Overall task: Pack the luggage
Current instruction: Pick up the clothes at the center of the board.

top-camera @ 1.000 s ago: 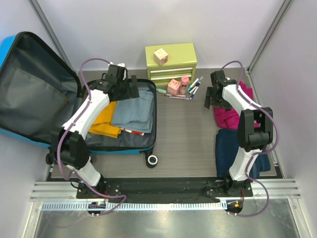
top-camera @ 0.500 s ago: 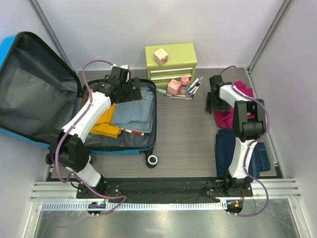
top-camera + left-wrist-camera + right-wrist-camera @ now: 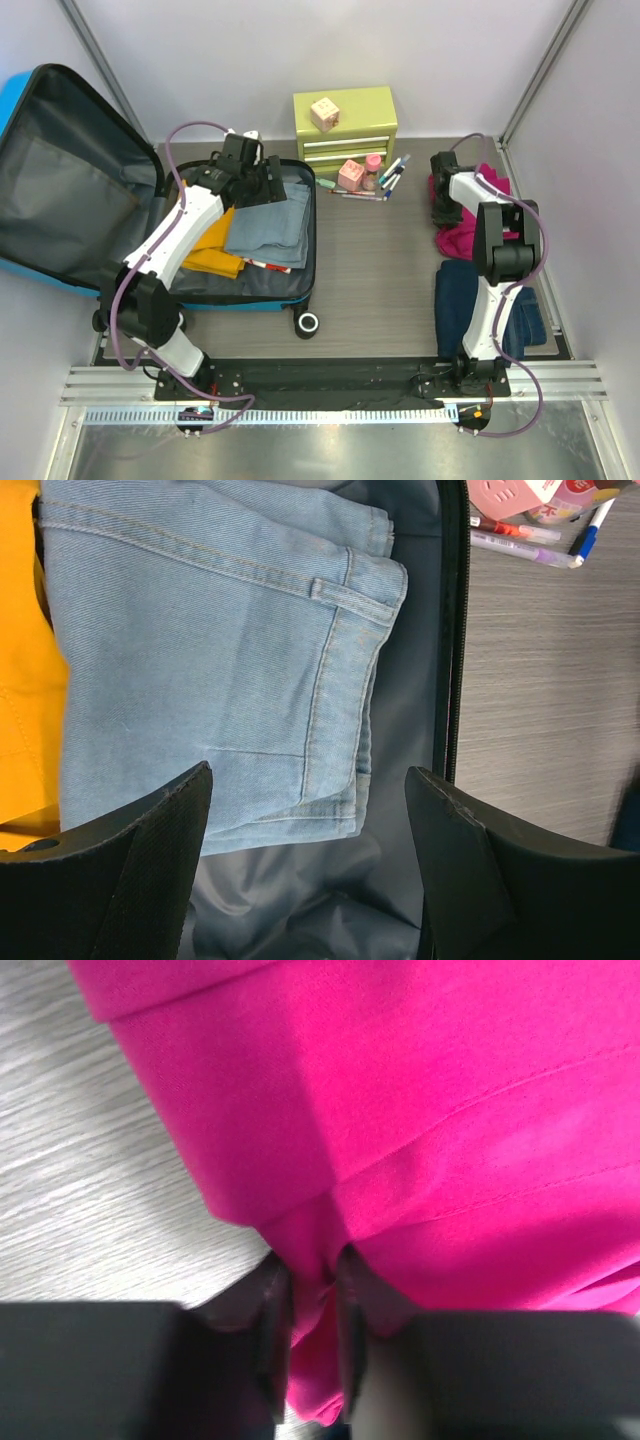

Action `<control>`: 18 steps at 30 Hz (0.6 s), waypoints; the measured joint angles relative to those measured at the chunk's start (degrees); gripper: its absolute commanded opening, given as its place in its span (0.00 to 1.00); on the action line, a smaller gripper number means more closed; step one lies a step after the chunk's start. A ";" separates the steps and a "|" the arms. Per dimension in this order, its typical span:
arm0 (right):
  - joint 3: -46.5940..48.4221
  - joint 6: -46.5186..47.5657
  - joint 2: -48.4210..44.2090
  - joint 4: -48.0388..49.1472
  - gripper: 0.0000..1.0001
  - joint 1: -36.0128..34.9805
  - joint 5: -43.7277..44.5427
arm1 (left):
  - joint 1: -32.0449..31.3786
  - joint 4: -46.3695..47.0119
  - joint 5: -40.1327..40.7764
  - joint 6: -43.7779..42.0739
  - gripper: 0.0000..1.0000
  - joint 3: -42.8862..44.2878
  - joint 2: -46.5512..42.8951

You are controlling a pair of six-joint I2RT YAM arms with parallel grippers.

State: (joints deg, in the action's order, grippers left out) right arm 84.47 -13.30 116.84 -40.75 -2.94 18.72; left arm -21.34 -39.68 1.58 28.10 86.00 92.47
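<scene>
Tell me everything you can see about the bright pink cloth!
The bright pink garment looks like soft woven fabric, folded into layers with stitched seams showing. It lies bunched on the grey wood-look table at the right side, just beyond a dark blue garment as seen from the arm bases. The right gripper pinches a fold at its edge between both fingers. Whether it touches the blue garment is unclear.

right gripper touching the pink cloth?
Touching. The right wrist view shows the right gripper with its jaws pinched on a fold of the pink cloth, with no gap on either side.
</scene>
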 measured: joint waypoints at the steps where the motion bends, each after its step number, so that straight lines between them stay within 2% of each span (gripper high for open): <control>1: 0.09 0.11 0.00 0.04 0.10 0.15 -0.24 | -0.02 0.00 -0.13 0.00 0.78 0.00 -0.07; 4: 0.44 0.31 0.07 0.02 0.06 0.28 -2.40 | 0.00 0.00 -0.26 0.00 0.78 0.00 -0.11; 11: 3.41 0.26 1.16 -1.97 0.04 -0.61 -8.98 | -0.15 0.00 -0.37 0.04 0.77 0.00 -0.11; 18: 3.85 -2.69 1.29 -3.54 0.01 -5.66 -13.29 | -1.29 -0.04 -0.37 0.04 0.77 0.31 0.09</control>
State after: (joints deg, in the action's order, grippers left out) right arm 88.31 -15.99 118.13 -44.29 -8.60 5.43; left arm -22.63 -39.72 1.21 28.14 86.30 92.55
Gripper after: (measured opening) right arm 0.127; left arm 0.775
